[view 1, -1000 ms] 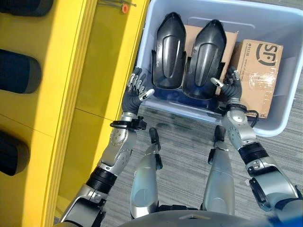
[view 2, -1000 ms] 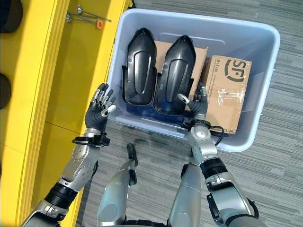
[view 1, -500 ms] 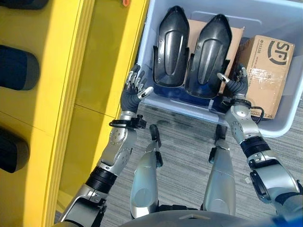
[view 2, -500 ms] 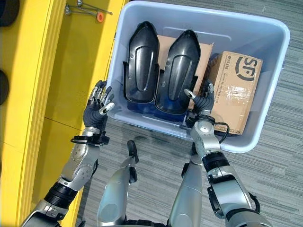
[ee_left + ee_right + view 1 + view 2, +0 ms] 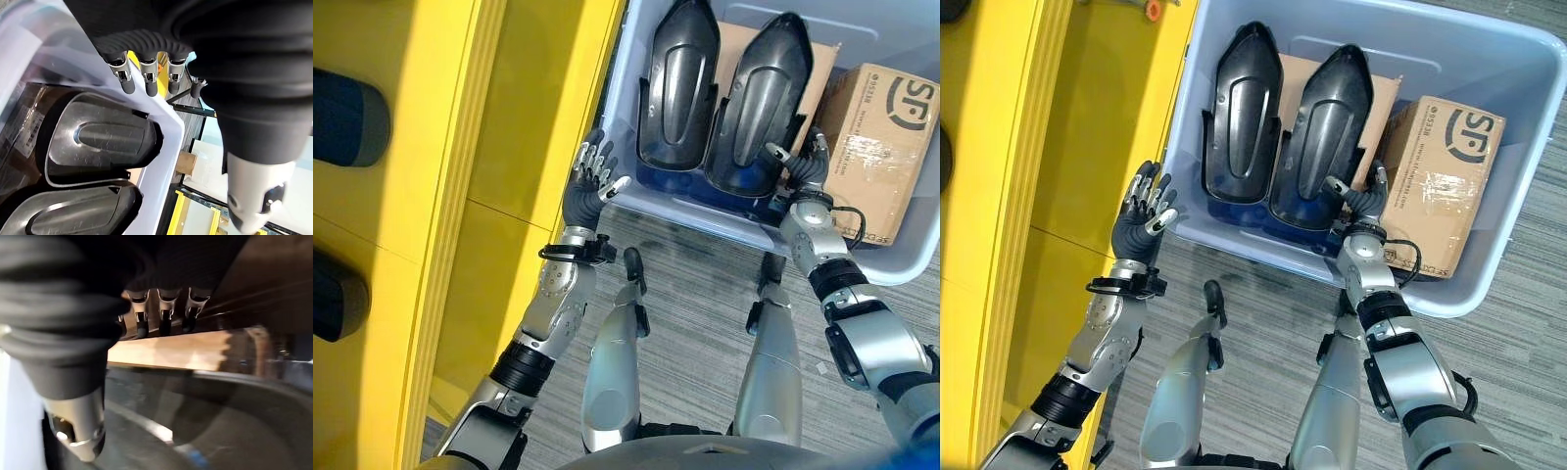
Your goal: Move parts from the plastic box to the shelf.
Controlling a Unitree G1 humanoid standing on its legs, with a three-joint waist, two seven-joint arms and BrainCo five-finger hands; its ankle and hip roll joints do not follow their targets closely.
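Open left hand above plastic box (two dark parts inside).

A pale blue translucent plastic box holds two glossy black moulded shell parts and brown cardboard cartons, one carton with dark print and clear shiny tape. The shelf beside it is bright yellow, and the floor is grey striped carpet.

Two black moulded plastic shells lay side by side, crowding the left half of the pale blue plastic box. A brown cardboard carton blocked the middle right. Grey carpet remained along the frame's right. The yellow shelf walled the frame's left.
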